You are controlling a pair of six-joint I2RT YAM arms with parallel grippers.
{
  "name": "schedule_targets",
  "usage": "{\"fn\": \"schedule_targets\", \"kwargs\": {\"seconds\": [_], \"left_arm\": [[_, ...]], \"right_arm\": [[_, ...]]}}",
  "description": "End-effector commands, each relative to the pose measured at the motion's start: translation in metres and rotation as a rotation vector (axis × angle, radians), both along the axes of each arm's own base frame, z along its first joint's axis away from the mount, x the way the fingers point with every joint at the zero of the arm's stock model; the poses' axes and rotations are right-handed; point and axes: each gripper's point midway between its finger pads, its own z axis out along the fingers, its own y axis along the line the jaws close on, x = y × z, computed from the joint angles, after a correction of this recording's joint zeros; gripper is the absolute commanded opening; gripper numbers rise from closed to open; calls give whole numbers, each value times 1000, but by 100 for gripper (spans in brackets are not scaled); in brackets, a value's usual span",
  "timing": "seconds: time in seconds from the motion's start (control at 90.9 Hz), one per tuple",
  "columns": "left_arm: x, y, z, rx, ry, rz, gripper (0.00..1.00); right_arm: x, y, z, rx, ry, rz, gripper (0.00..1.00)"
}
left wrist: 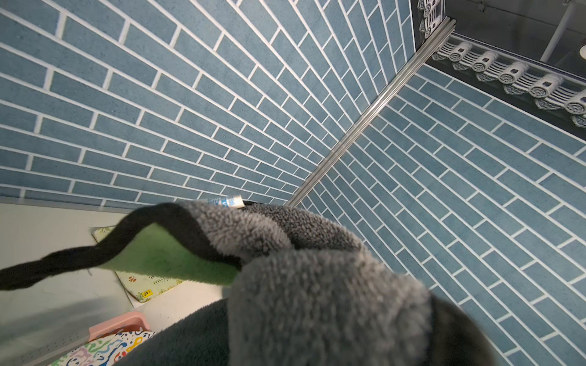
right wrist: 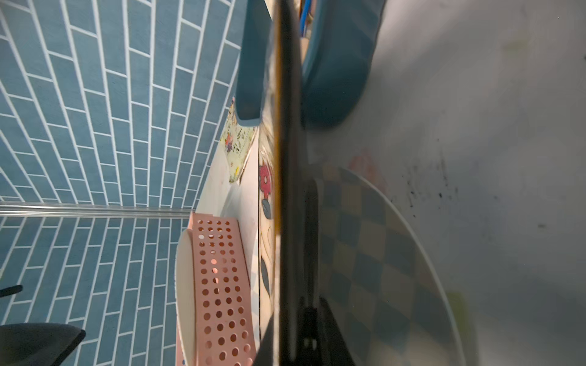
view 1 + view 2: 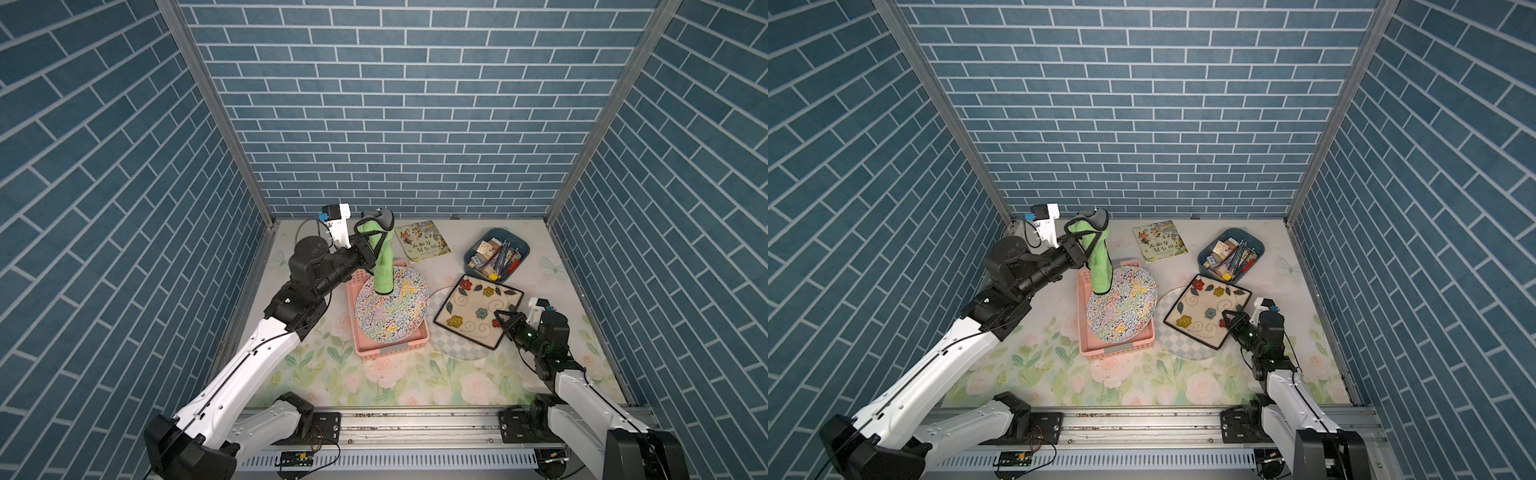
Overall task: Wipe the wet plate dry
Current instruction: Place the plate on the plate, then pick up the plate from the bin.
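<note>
Readying to wipe: left end effector (image 3: 372, 246) pinches cloth (image 3: 383, 270) aloft, right end effector (image 3: 498, 320) clamps the plate (image 3: 465, 307) by its rim; next, cloth must reach plate.

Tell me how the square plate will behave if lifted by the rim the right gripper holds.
The square plate looks like glazed ceramic: probably stiff, heavy, breakable. The right gripper pinches one rim only, so the plate may pivot or slip. It lies over the checked plate, which could shift.
</note>
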Motion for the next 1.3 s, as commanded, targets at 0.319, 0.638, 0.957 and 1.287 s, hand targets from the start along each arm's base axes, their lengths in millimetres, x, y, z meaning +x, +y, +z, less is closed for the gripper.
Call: {"fn": "schedule_targets", "kwargs": {"seconds": [0.319, 0.638, 0.957, 1.287], "left_arm": [[5, 6, 0, 23, -20, 40, 0], [5, 5, -4, 32, -4, 35, 0], [9, 8, -18, 72, 28, 65, 0], [3, 10, -24, 83, 54, 55, 0]], "right_arm": [[-7, -6, -7, -280, 65, 67, 66], [16, -55, 58, -542, 71, -121, 96], [41, 143, 144, -333, -324, 543, 75], [64, 213, 54, -427, -154, 691, 67]]}}
